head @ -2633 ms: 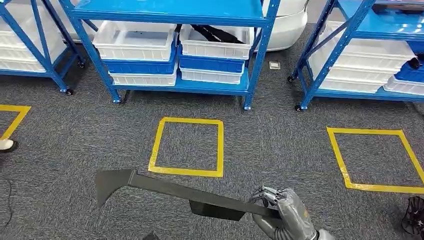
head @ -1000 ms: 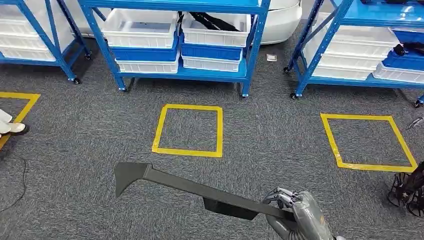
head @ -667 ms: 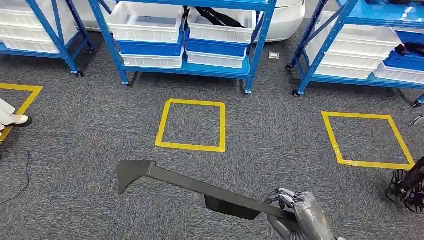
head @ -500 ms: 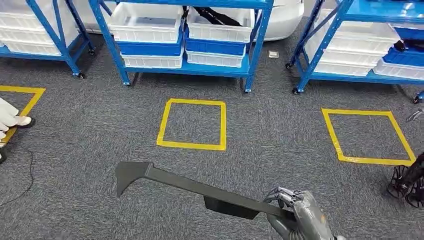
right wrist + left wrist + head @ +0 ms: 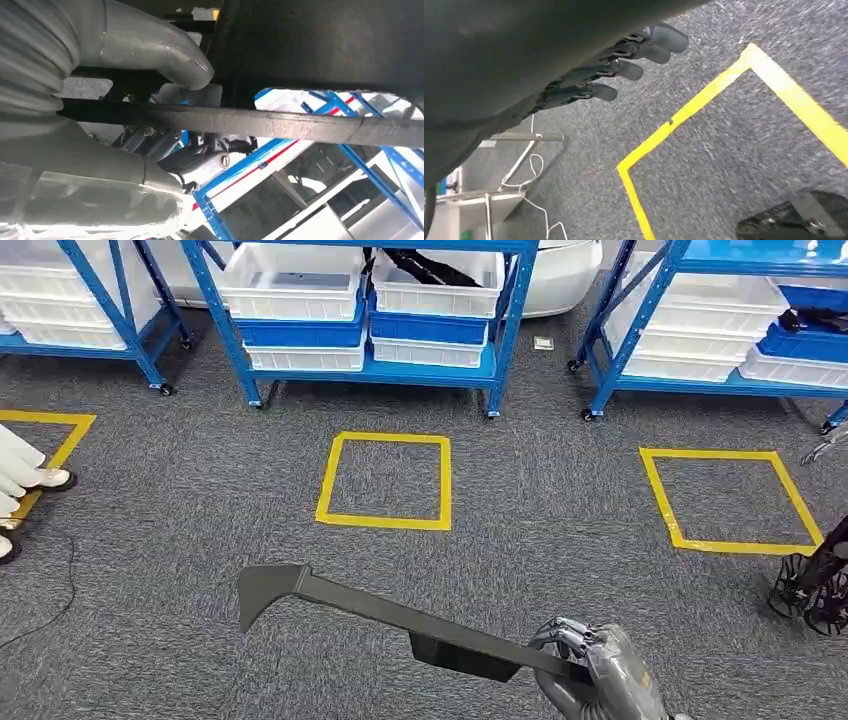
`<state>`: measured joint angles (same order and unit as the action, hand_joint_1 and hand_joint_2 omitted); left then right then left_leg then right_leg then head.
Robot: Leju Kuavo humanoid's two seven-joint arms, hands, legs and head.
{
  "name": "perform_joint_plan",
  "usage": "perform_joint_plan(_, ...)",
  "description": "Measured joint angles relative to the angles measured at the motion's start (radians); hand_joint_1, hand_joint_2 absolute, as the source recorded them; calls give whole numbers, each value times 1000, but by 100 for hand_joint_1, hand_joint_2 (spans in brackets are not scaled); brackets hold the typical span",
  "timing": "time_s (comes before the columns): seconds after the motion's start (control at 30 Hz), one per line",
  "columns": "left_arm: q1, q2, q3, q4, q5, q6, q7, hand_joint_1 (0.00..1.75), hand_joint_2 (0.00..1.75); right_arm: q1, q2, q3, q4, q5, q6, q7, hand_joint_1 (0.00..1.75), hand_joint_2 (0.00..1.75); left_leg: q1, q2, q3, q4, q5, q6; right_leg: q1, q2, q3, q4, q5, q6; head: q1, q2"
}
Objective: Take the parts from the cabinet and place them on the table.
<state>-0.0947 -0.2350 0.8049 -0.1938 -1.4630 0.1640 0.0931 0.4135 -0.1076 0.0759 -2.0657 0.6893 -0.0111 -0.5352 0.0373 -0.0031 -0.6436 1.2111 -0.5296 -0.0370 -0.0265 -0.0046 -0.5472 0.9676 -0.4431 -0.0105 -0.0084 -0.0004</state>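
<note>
A long dark grey part (image 5: 380,615) with a flared end hangs level over the carpet in the head view. My right hand (image 5: 600,680) grips it at its near end, at the picture's lower right. In the right wrist view the part (image 5: 280,125) runs as a dark bar under the grey thumb (image 5: 145,45). My left hand (image 5: 619,70) hangs over the carpet with its dark fingers apart and nothing in them. More black parts (image 5: 420,265) lie in a white bin on the blue cabinet rack (image 5: 430,372) ahead.
Blue wheeled racks with white and blue bins (image 5: 290,280) line the far side. Three yellow tape squares (image 5: 385,522) (image 5: 740,547) mark the grey carpet. A person's white shoes (image 5: 30,478) stand at the left edge, and a black wheeled base (image 5: 815,590) at the right.
The whole picture has shifted: the racks and tape squares sit higher and farther, so the camera has backed away. The part stays gripped in my right hand.
</note>
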Motion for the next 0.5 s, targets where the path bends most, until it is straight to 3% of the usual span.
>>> perform_joint_plan(0.03, -1, 2, 0, 0, -2, -4, 1, 0, 0, 3, 0, 0, -1, 0, 0, 7, 175, 175, 8, -9, 97, -156, 15, -13, 2, 2, -26, 34, -4, 14, -2, 0)
perform_joint_plan(0.07, 0, 4, 0, 0, 1, -5, 4, 0, 0, 11, 1, 2, -4, 4, 0, 11, 175, 175, -15, -13, 79, -155, 40, 34, 12, 4, -40, 33, 12, 48, 2, 0)
perform_joint_plan(0.1, -1, 4, 0, 0, 3, -2, 4, 0, 0, 10, 0, 2, -4, 6, 1, 12, 175, 175, -15, -9, 77, -169, 55, 55, 12, 5, -45, 35, 15, 56, 2, 0)
perform_joint_plan(0.13, -1, 4, 0, 0, 4, 1, 3, 0, 0, 10, -1, 3, -3, 6, 1, 12, 175, 175, -13, -5, 74, -174, 63, 66, 3, 4, -59, 52, -3, 54, 3, 0)
perform_joint_plan(0.17, 0, 5, 0, 0, 6, 4, 2, 0, 0, 7, -2, 3, -3, 6, 2, 13, 175, 175, -11, -4, 66, -175, 70, 77, 3, 4, -82, 101, -41, 49, 7, 0)
perform_joint_plan(0.23, 0, 5, 0, 0, 6, 4, 0, 0, 0, 4, -6, 3, -1, 6, 6, 15, 175, 175, -12, -3, 46, -175, 83, 80, -1, 4, -149, 254, -116, 46, 9, 0)
perform_joint_plan(0.27, 2, 5, 0, 0, 6, 3, -1, 0, 0, 4, -6, 3, 1, 6, 7, 15, 175, 175, -13, -2, 35, -175, 90, 79, -1, 4, -174, 317, -141, 49, 9, 0)
perform_joint_plan(0.3, 4, 5, 1, 0, 6, 2, -1, 0, 0, 4, -6, 3, 4, 6, 10, 17, 175, 175, -15, -2, 24, -174, 98, 78, 0, 4, -176, 344, -149, 58, 10, 0)
perform_joint_plan(0.33, 5, 5, 1, 0, 6, 0, -1, 0, 0, 4, -7, 4, 6, 7, 10, 17, 175, 175, -16, -2, 15, -174, 105, 77, 0, 4, -151, 317, -140, 63, 8, 0)
perform_joint_plan(0.37, 6, 5, 1, 0, 8, -1, -1, 0, 0, 4, -8, 4, 6, 8, 10, 18, 175, 175, -16, -2, 8, -174, 111, 75, 0, 4, -105, 251, -119, 69, 8, 0)
perform_joint_plan(0.43, 5, 5, 3, 0, 11, -3, 0, 0, 0, -5, -11, 6, 8, 8, 13, 19, 175, 175, -16, -3, -3, -174, 124, 68, 1, 4, 23, 63, -76, 74, 9, 0)
perform_joint_plan(0.47, 6, 5, 3, 0, 12, -5, 0, 0, 0, -13, -13, 7, 8, 8, 14, 21, 175, 175, -18, -2, -5, -173, 128, 61, 6, 4, 40, 12, -86, 61, 8, 0)
perform_joint_plan(0.5, 6, 5, 5, 0, 14, -5, 0, 0, 0, -16, -13, 8, 10, 8, 15, 23, 175, 175, -21, -2, -4, -175, 132, 54, 23, 6, 39, 12, -75, 50, 7, 0)
